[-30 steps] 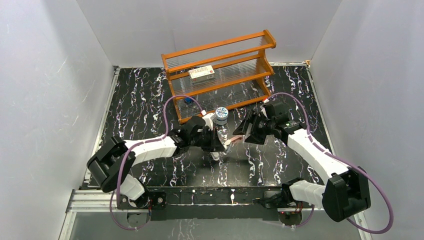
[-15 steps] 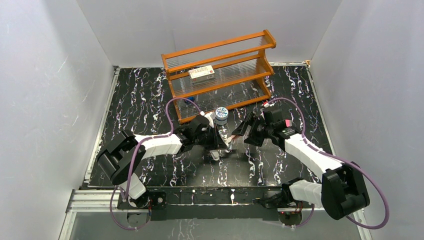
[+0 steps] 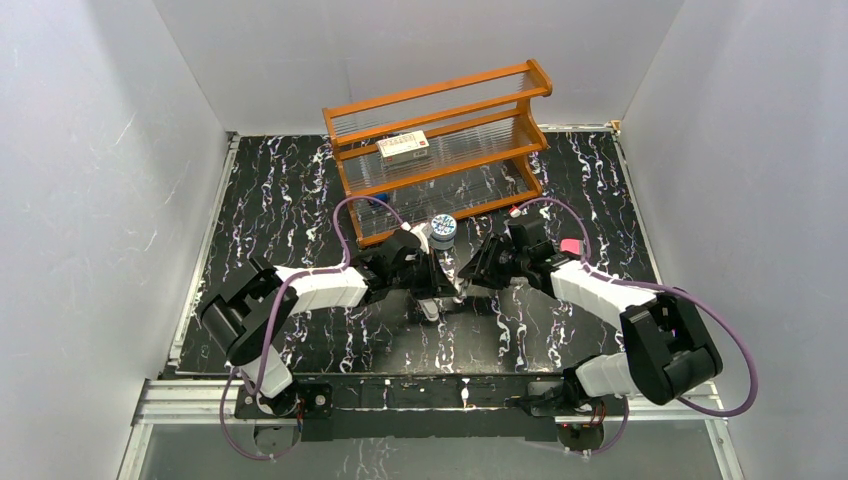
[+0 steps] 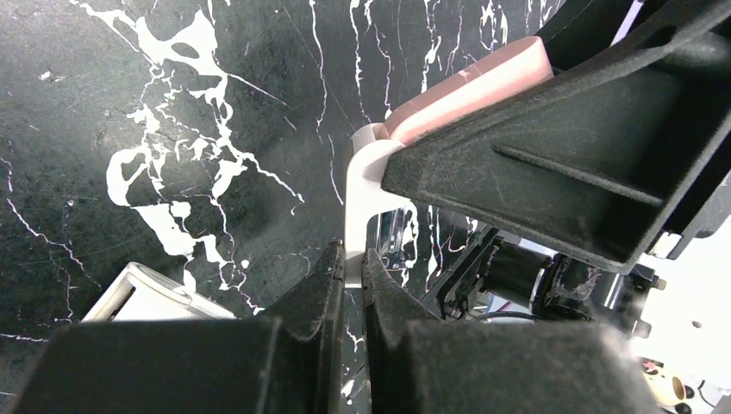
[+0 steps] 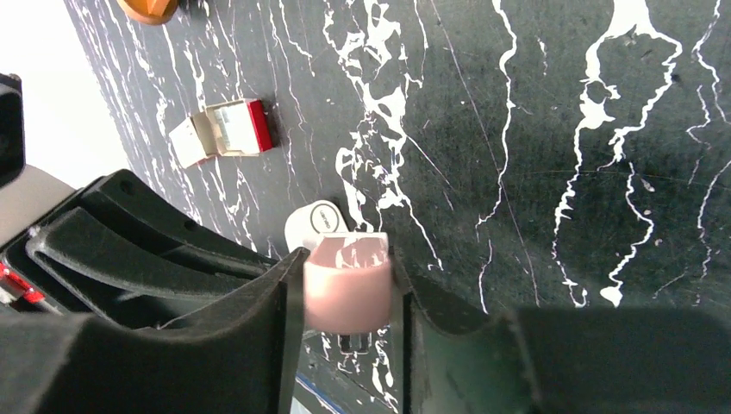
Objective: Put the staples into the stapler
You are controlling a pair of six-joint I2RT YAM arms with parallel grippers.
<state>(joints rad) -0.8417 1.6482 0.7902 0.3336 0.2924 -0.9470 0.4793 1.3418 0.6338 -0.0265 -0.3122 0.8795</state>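
The stapler point(image 3: 456, 285) is held above the table between both arms. Its white plastic body point(image 4: 357, 203) is pinched at the lower end by my left gripper point(image 4: 352, 260), which is shut on it. A peach-coloured top point(image 4: 470, 82) joins the white part at a rounded hinge, and a bit of silver metal shows beside the white arm. My right gripper point(image 5: 347, 259) has its fingers against both sides of that peach top point(image 5: 345, 297). In the top view the two grippers point(image 3: 440, 283) point(image 3: 470, 274) meet tip to tip. I cannot make out the staples.
An orange rack point(image 3: 440, 130) stands at the back with a red-and-white box point(image 3: 403, 147) on a shelf. A bottle with a blue-and-white cap point(image 3: 442, 230) stands just behind the grippers. A small open red-and-white box point(image 5: 224, 129) and a small white object point(image 4: 146, 293) lie on the table.
My right arm has come down at the stapler and its jaws have closed from wide open onto the peach top. The left gripper has kept its grip and barely moved.
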